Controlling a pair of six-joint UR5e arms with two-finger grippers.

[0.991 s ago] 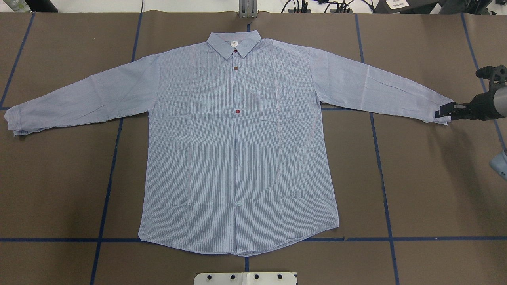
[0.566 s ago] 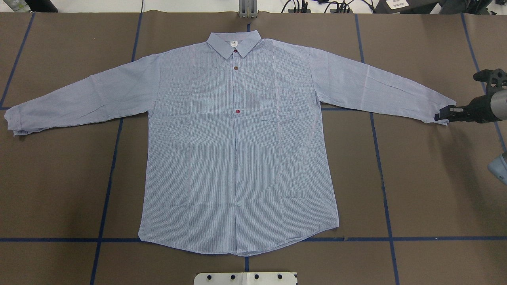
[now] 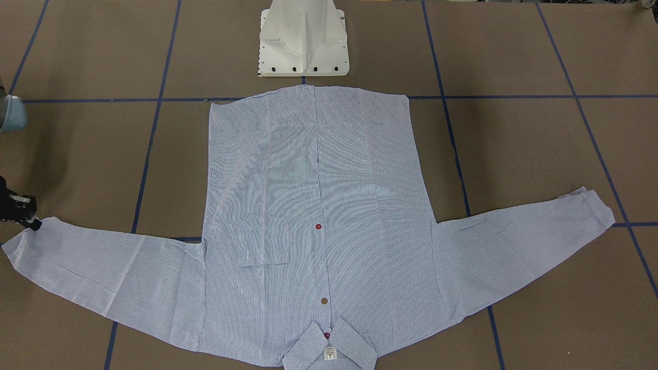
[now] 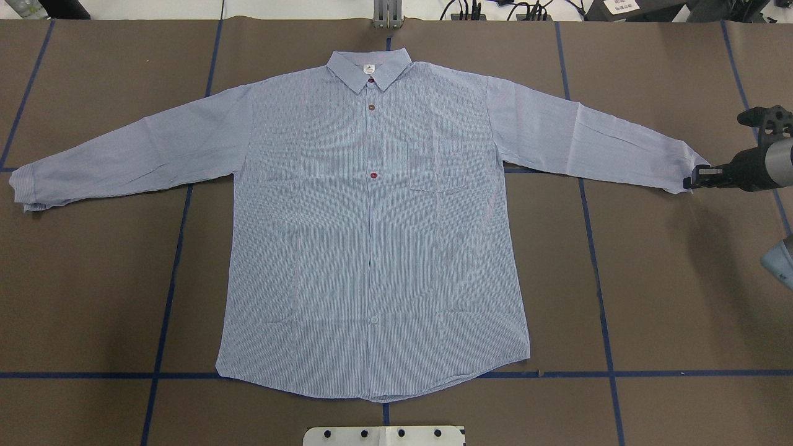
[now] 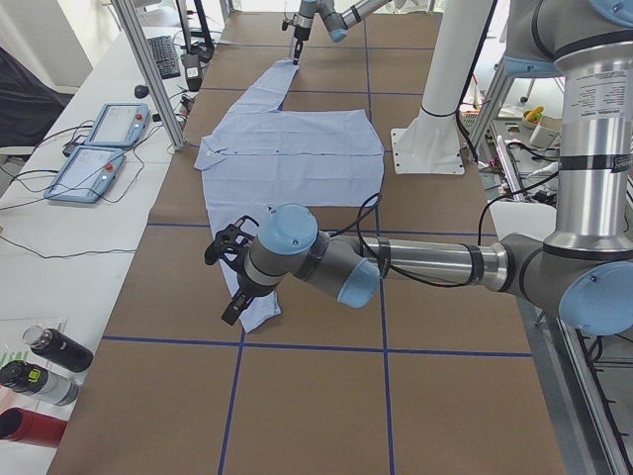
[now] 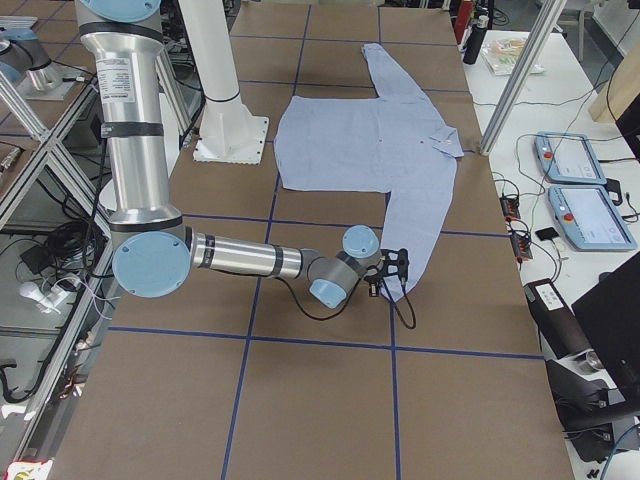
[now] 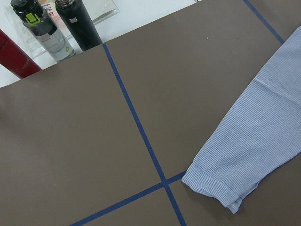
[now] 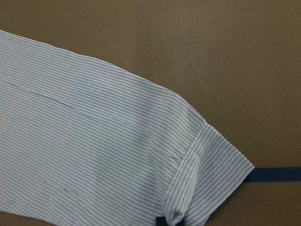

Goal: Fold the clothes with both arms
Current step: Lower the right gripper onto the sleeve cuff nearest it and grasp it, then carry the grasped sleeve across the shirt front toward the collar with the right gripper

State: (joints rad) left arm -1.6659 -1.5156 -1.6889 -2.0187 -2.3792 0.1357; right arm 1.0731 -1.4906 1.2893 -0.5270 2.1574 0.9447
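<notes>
Right pincer points steeply down near the table's right end. Its black fingers look drawn together on the rim of the shirt's right-hand cuff. In its wrist view the cuff's corner is puckered and bunched against a dark fingertip at the bottom edge.

The left pincer hangs high above the table, off to one side of the other cuff. Only the side camera shows it, so I cannot tell how far it is open. That cuff lies flat with its turned-back band, just beside a crossing of blue tape lines.

The shirt is thin cloth, light blue with fine white stripes. It lies face up in the middle of the table, marked by soft square creases. Its pointed collar is at the far side and its curved hem is near the white base. Reddish-brown buttons run down the front, and a square pocket sits beside them. Both sleeves are spread wide, slanting slightly toward the robot.

The table is covered in matt brown sheet ruled by the tape into large squares. Broad brown surface stretches on either side of the shirt's body, on the robot's side of each sleeve. Only a narrow strip separates hem and base. Three bottles lie past the table's far edge, near its left corner, well apart from the cuff.
</notes>
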